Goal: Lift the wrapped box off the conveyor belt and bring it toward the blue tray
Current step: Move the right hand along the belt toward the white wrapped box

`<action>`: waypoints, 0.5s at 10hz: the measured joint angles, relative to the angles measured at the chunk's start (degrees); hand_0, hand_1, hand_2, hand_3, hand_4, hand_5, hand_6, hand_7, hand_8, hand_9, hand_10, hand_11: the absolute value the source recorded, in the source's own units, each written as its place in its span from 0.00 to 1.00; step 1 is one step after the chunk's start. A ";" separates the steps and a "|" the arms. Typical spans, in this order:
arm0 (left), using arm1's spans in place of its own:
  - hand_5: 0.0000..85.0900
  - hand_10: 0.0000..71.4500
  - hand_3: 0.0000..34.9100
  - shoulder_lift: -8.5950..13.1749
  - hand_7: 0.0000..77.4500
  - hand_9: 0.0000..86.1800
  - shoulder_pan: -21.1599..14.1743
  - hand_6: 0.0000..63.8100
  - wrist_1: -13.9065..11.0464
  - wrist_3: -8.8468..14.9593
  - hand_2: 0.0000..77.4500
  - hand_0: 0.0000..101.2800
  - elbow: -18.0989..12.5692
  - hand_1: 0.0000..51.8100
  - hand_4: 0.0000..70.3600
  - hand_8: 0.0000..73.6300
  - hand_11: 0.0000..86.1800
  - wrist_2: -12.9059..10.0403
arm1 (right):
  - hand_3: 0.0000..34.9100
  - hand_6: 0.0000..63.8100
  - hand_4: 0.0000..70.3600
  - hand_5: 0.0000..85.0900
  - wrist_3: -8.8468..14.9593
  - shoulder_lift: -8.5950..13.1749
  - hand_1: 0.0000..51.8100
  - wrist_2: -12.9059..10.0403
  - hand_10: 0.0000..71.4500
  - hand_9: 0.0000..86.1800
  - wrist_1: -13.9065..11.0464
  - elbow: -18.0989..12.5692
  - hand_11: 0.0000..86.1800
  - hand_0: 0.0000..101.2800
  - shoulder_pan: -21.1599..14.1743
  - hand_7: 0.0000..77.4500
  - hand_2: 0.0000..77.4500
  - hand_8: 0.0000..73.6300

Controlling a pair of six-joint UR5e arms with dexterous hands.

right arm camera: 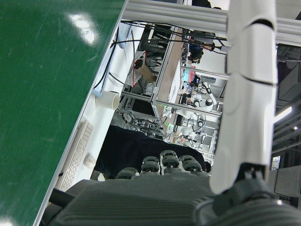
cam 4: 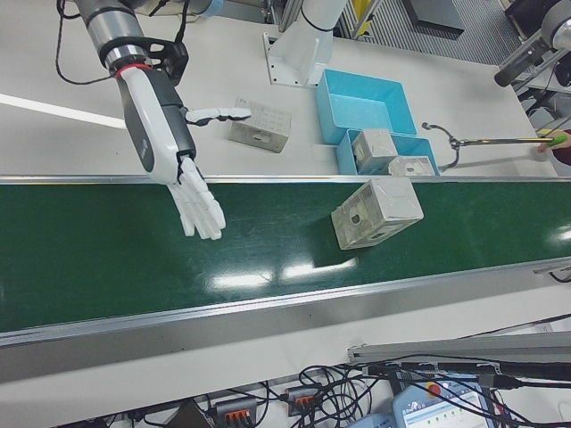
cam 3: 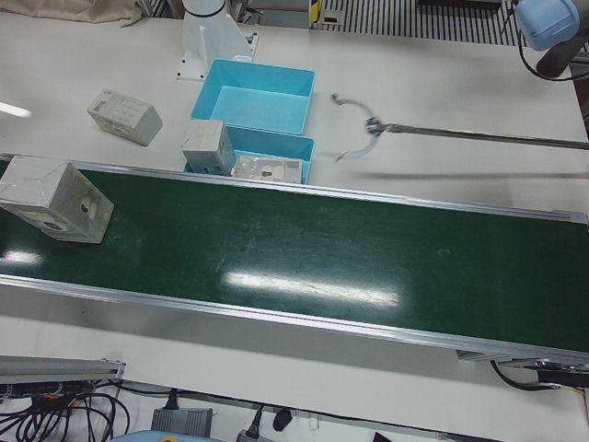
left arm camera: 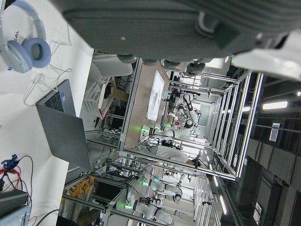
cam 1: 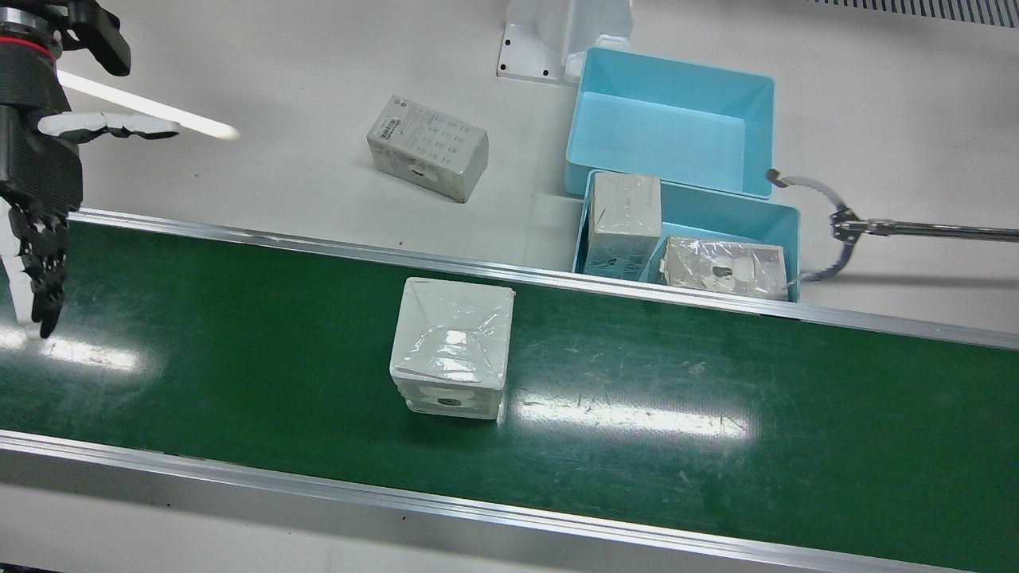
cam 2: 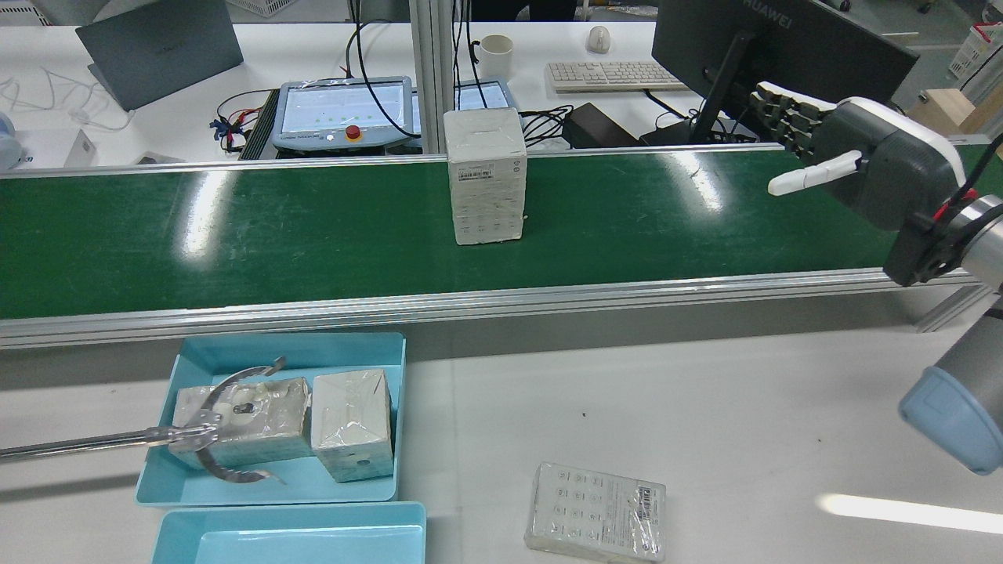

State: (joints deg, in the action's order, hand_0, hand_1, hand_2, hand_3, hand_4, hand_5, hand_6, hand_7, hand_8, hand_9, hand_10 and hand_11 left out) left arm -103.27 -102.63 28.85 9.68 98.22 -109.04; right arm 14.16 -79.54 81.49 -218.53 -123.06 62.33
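Over the belt (cam 1: 239, 350) at its far end, our right hand (cam 4: 174, 152) hangs flat and spread, fingers stretched out, thumb off to the side, holding nothing and touching nothing. It's well apart from the box (cam 1: 451, 348), which stands upright mid-belt.

What we'd worry about:
- The box is tall, on a narrow base, and wrapped in shiny film. A sideways bump from stretched fingers could tip it before we close on it, and the film looks slippery, so a loose grasp may let it slide out.
- If the belt runs, the box won't be where we aim. We can't tell whether it's moving.
- The near tray (cam 1: 784, 231) already holds two wrapped boxes, and a long grabber tool (cam 1: 844, 227) reaches over its edge, so the carry could clip that. The second tray (cam 1: 673, 119) behind it is free.
- Another box (cam 1: 427, 147) lies on the desk (cam 1: 279, 87), easy to mistake for ours.

Our left hand only shows up close in its own camera; it's open, but we can't tell whether it's still.
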 joint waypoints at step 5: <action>0.01 0.00 0.00 0.00 0.01 0.00 0.00 0.00 0.00 0.00 0.01 0.00 0.00 0.00 0.00 0.00 0.00 0.00 | 0.00 0.00 0.00 0.01 7.80 -0.83 0.21 -2.62 0.00 0.07 -13.99 -5.70 0.01 0.43 6.71 0.00 0.07 0.08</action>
State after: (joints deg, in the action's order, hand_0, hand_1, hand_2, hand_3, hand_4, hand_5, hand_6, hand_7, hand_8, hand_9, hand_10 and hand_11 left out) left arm -103.27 -102.63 28.85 9.68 98.22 -109.04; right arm 21.96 -80.38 78.86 -232.52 -128.76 69.05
